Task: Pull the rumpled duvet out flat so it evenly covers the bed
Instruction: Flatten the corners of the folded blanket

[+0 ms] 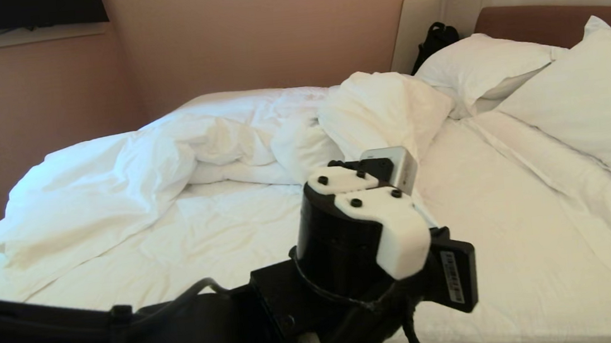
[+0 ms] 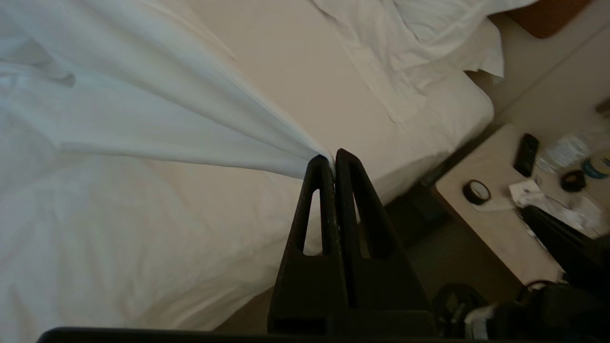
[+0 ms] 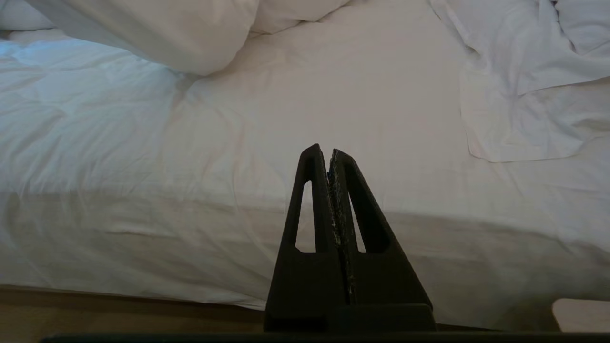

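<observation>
The duvet (image 1: 115, 173) is plain white, bluish where light falls on it — no pattern. The pillows (image 1: 584, 94) and the bed (image 1: 512, 219) sheet are white too. The headboard (image 1: 543, 22) is brown, framed in beige. The fingers (image 2: 329, 200) are black — the wall (image 1: 247, 31) is dusty pink.

In the head view, the left arm's wrist housing (image 1: 367, 227) is blocking the fingertips and the stretch of duvet (image 1: 132, 177) behind it. The near pillow is running off the frame edge. Small items on the bedside table (image 2: 495, 224) are blurring but still recognisable.
</observation>
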{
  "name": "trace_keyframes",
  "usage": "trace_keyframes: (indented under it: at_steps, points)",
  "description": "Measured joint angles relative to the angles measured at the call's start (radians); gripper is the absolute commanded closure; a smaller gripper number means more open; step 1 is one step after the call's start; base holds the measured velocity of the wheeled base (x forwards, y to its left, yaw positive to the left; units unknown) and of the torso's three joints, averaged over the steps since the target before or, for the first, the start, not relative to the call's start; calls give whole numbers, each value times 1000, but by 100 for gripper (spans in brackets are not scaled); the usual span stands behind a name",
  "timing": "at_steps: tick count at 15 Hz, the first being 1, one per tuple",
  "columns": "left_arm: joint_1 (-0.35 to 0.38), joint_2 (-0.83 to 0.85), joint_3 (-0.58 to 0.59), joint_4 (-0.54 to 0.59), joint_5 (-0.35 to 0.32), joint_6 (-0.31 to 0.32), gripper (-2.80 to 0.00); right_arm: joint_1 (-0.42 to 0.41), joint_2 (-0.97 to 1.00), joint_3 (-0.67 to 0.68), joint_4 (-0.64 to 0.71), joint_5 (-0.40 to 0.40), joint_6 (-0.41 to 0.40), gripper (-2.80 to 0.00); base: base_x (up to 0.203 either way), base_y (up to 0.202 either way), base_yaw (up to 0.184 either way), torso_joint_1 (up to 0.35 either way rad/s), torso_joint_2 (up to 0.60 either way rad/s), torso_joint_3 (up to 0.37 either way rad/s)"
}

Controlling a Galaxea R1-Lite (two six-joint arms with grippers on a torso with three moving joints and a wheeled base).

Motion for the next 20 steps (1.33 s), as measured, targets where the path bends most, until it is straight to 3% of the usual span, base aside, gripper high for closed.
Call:
trace_keyframes:
  at_steps: [6,7,15,17,20]
  points:
    - [-34,10,5,5,1,-5,0,0,0,0,0,0,0,0,0,0,0,0,0,0]
    - [-34,15,3,5,3,-5,-280,0,0,0,0,0,0,0,0,0,0,0,0,0]
    - [-11,11,-11,22,13,3,-280,0,0,0,0,0,0,0,0,0,0,0,0,0]
    - [48,-25,-21,43,21,15,-280,0,0,0,0,0,0,0,0,0,0,0,0,0]
    - [210,-96,-46,89,90,70,-280,0,0,0,0,0,0,0,0,0,0,0,0,0]
